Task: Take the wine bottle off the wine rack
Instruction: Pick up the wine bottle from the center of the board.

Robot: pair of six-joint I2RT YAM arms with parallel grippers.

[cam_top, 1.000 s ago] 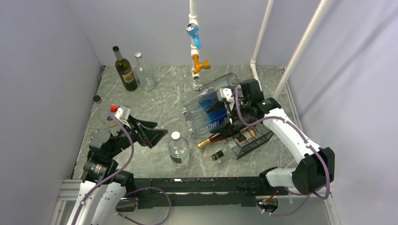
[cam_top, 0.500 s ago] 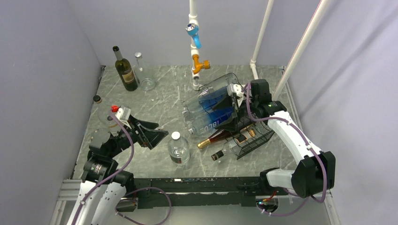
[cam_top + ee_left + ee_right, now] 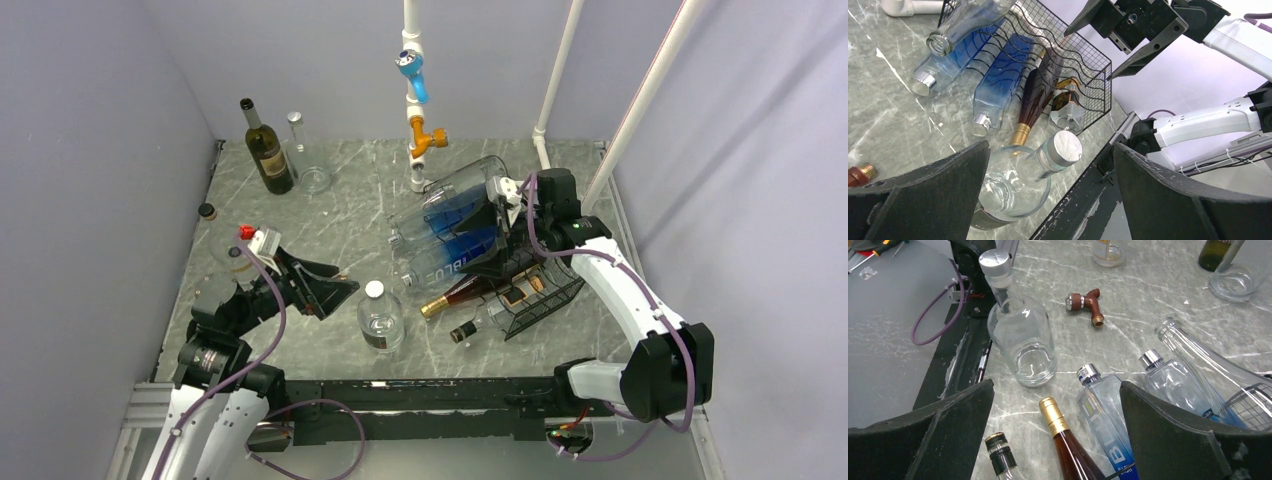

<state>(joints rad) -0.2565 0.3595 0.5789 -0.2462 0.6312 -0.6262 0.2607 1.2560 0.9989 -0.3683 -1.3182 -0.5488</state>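
In wine rack: blue bottle reading "BLU" beside wine bottle.

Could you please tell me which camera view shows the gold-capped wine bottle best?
The left wrist view: the gold-capped wine bottle lies nearly whole in the wine rack. The top external view shows it small; the right wrist view shows only its neck and shoulder.

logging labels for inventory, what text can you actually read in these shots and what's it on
"BLU": in white letters on the blue bottle lying in the wine rack; the word may run on beyond what shows.
Label on the dark bottle standing at the back left: too small to read.
Gold and black label on the small bottle in the rack: blurred, unreadable.
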